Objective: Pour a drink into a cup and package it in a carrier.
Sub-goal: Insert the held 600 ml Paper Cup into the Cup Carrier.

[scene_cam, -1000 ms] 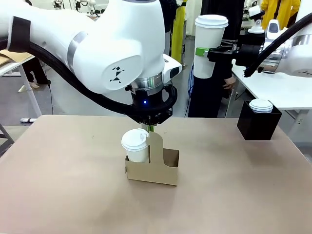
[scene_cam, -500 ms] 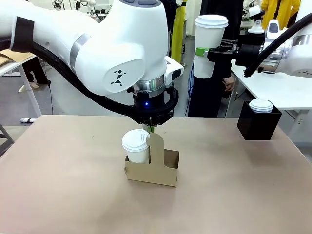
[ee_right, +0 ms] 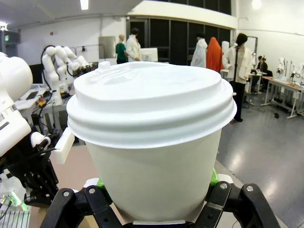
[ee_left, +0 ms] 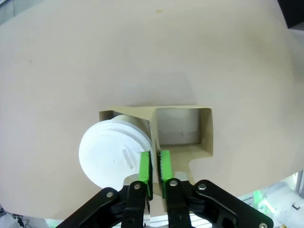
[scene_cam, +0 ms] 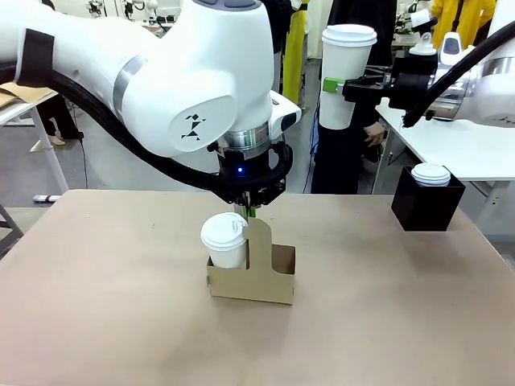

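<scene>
The brown cardboard carrier stands on the table's middle, with a lidded white cup in its left hole. Its other hole is empty. My left gripper reaches straight down onto the upright handle. In the left wrist view its green pads are shut on the handle's top edge, beside the cup's dome lid. High at the back right, my right gripper is shut on a second lidded white cup, seen close up as cup in the right wrist view. The drink jar is out of view.
A black box holding a stack of white lids sits at the table's far right. A person in dark clothes stands beyond the far edge. White tables and other people are farther back.
My left arm's upper links have shifted slightly while its gripper stays on the handle. The carrier, both cups and my right arm have not visibly moved.
</scene>
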`<state>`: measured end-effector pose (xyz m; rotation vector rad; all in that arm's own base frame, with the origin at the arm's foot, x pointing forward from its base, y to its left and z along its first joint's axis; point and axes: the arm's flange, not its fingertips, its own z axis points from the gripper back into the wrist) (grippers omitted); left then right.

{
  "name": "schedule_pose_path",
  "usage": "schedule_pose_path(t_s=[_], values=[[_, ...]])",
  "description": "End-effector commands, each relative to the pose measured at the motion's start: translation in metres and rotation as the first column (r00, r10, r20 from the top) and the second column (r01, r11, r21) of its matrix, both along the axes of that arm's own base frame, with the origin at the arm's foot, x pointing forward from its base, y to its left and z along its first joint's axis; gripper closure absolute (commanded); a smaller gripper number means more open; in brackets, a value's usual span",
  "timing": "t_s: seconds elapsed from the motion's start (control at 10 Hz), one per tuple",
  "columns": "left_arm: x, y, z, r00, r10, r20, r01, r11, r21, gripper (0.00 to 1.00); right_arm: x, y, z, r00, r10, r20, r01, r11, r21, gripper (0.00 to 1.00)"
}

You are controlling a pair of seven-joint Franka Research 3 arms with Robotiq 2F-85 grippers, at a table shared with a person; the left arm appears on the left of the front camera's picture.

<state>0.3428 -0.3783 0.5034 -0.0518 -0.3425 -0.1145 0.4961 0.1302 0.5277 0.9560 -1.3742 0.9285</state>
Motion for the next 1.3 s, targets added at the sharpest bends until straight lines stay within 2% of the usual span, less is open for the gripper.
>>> schedule_pose_path(t_s=[0.0, 0.1, 0.2, 0.4, 0.5, 0.6, 0.7, 0.9, 1.0, 1.1, 1.2], values=[[-0.006, 0.022, 0.013, 0.999, -0.049, 0.001, 0.049, 0.997, -0.064, 0.00, 0.000, 0.000, 0.000, 1.000, 0.000, 0.000, 0.000, 1.000, 0.000, 0.19], [-0.010, 0.026, 0.029, 0.996, -0.077, 0.037, 0.079, 0.995, -0.068, 0.36, 0.008, 0.004, -0.012, 1.000, 0.027, -0.015, -0.027, 1.000, -0.010, 0.19], [-0.015, 0.037, 0.050, 0.991, -0.116, 0.066, 0.122, 0.987, -0.100, 0.00, 0.017, 0.008, -0.027, 0.996, 0.090, -0.022, -0.089, 0.996, 0.016, 0.19], [-0.017, 0.072, 0.079, 0.974, -0.220, 0.048, 0.224, 0.960, -0.166, 0.00, 0.019, 0.021, -0.055, 0.976, 0.217, -0.033, -0.216, 0.976, 0.016, 0.19], [-0.017, 0.096, 0.086, 0.944, -0.329, 0.022, 0.327, 0.929, -0.171, 0.00, 0.016, 0.028, -0.069, 0.959, 0.281, -0.040, -0.280, 0.960, 0.018, 0.19], [-0.016, 0.123, 0.086, 0.929, -0.369, 0.034, 0.369, 0.913, -0.176, 0.00, 0.014, 0.035, -0.087, 0.953, 0.300, -0.039, -0.301, 0.953, -0.024, 0.19], [-0.019, 0.145, 0.082, 0.908, -0.416, 0.048, 0.418, 0.890, -0.183, 0.00, 0.006, 0.043, -0.103, 0.925, 0.378, -0.042, -0.379, 0.924, -0.046, 0.19], [-0.017, 0.181, 0.066, 0.867, -0.492, 0.082, 0.498, 0.851, -0.164, 0.00, -0.011, 0.056, -0.129, 0.884, 0.464, -0.051, -0.466, 0.884, -0.039, 0.19], [-0.018, 0.189, 0.054, 0.852, -0.511, 0.116, 0.523, 0.839, -0.150, 0.00, -0.019, 0.059, -0.134, 0.883, 0.466, -0.046, -0.466, 0.885, 0.029, 0.19], [-0.020, 0.189, 0.047, 0.848, -0.504, 0.163, 0.520, 0.851, -0.075, 0.00, -0.020, 0.052, -0.124, 0.900, 0.426, -0.086, -0.426, 0.904, 0.024, 0.19], [-0.012, 0.183, 0.065, 0.873, -0.482, 0.072, 0.487, 0.861, -0.145, 0.00, -0.014, 0.061, -0.137, 0.888, 0.454, -0.075, -0.456, 0.890, -0.022, 0.19]])
